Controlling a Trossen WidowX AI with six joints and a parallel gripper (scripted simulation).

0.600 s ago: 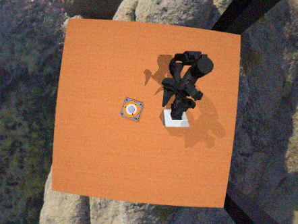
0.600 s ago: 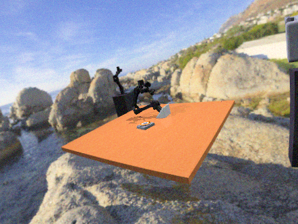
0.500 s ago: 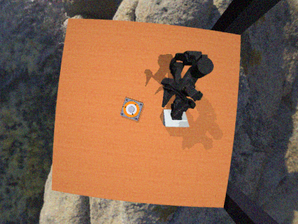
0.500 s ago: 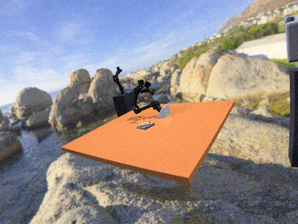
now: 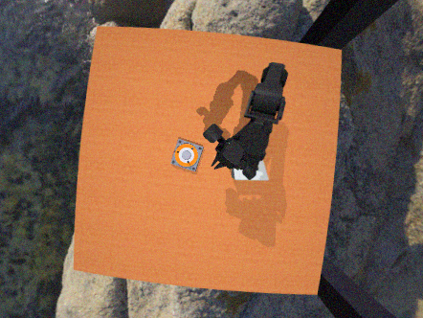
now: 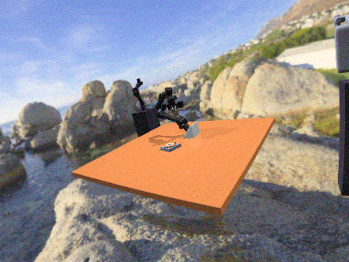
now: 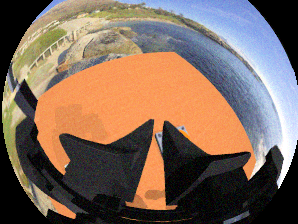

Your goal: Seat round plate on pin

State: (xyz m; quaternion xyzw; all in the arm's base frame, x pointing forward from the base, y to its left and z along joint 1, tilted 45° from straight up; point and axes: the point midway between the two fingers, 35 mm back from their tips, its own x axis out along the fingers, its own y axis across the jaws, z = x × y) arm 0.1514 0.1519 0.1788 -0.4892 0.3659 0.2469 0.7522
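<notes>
On the orange table (image 5: 144,230), the round plate (image 5: 187,155) sits on its grey square base (image 5: 179,164), left of the robot; its orange tab's direction is too small to tell. To its right, the black arm folds up above the table, its gripper (image 5: 216,160) nearly closed, holding nothing, pointing toward the plate but apart.

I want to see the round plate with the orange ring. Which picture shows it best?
The top view: the plate faces the camera, ring fully visible on its grey base. The exterior view shows it small and edge-on; the wrist view shows only a corner of the base between the gripper's fingers.
</notes>
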